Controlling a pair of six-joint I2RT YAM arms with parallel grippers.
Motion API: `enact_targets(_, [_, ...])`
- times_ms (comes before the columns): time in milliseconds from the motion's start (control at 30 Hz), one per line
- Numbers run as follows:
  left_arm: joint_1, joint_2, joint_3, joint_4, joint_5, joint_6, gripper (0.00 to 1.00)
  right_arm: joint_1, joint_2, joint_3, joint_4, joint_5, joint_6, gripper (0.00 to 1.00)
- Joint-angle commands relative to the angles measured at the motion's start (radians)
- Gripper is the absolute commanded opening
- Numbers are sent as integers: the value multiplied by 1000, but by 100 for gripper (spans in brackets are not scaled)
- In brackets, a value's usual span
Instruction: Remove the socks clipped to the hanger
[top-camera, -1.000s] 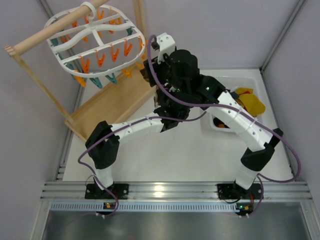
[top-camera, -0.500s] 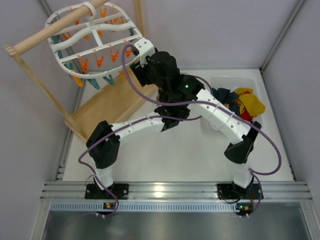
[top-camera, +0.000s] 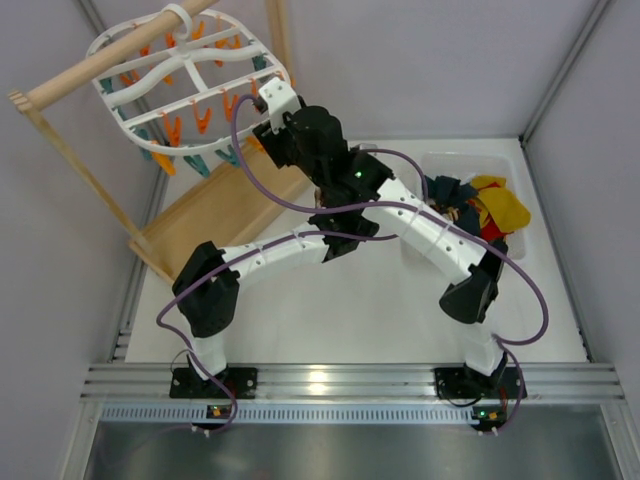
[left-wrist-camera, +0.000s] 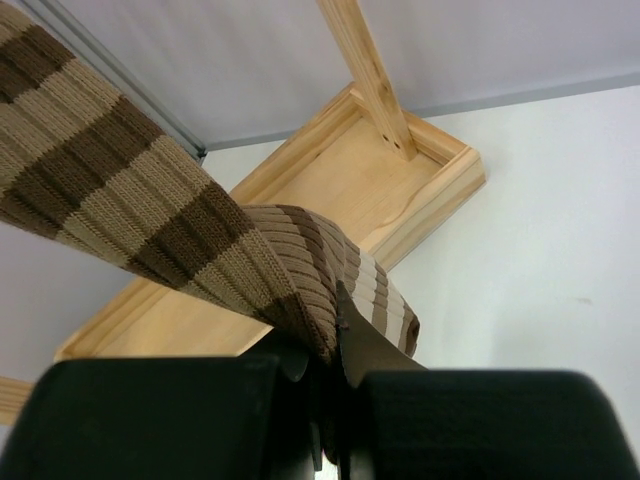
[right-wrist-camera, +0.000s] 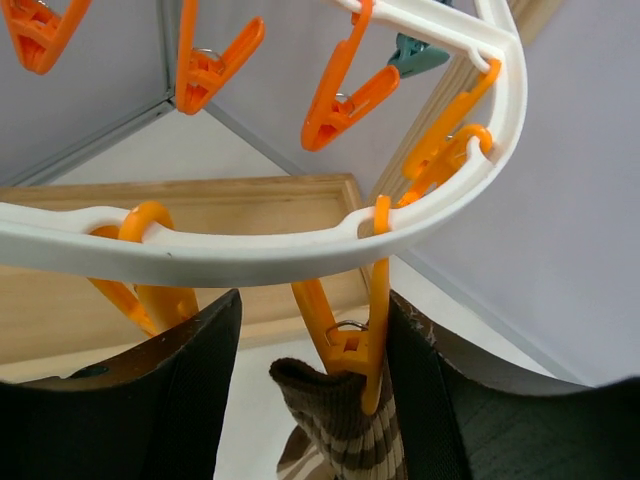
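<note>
Top external: the white bin (top-camera: 470, 157) at right held loose socks (top-camera: 497, 207), yellow, red and dark. Since a second before, the right gripper (top-camera: 270, 110) had swung left to the rim of the hanger (top-camera: 170, 75).

Left wrist: the left gripper (left-wrist-camera: 335, 335) was clamped on a brown-and-cream striped sock (left-wrist-camera: 180, 230), above a wooden tray (left-wrist-camera: 340, 180).

Right wrist: jaws spread, one either side of the orange clip (right-wrist-camera: 352, 345) pinning that sock's top to the white hanger.
</note>
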Motion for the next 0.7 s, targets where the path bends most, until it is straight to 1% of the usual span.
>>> enact_targets(0, [-4,-18,29,37,20,0,0,16,3,59,126,39,-17,55])
enact_targets(200, [-6,-29,9,36,31,-12,0,16,12,59,189,58,-23,48])
enact_targets(267, [-6,-40,-3,34,34,-19,0,14,20,59,192,62,-37,43])
enact_targets(300, [-6,-43,-6,34,32,-24,0,14,21,58,192,66,-38,40])
enact_targets(333, [-7,-49,-11,34,34,-26,0,14,23,55,195,68,-40,31])
enact_targets(400, [-6,-52,-11,34,38,-29,0,13,26,50,197,68,-38,24])
enact_targets(433, [-6,-51,-11,34,38,-27,0,13,22,43,200,66,-35,19])
enact_targets(500, [-6,-49,-9,34,41,-27,0,14,8,27,212,59,-24,17])
enact_targets(533, [-6,-51,-14,33,44,-29,0,16,2,10,220,54,-21,12])
enact_targets(567, [-7,-51,-18,34,49,-36,0,14,-6,1,226,49,-12,9])
enact_targets(667, [-9,-80,-70,28,80,-84,0,14,-34,-34,241,29,2,9])
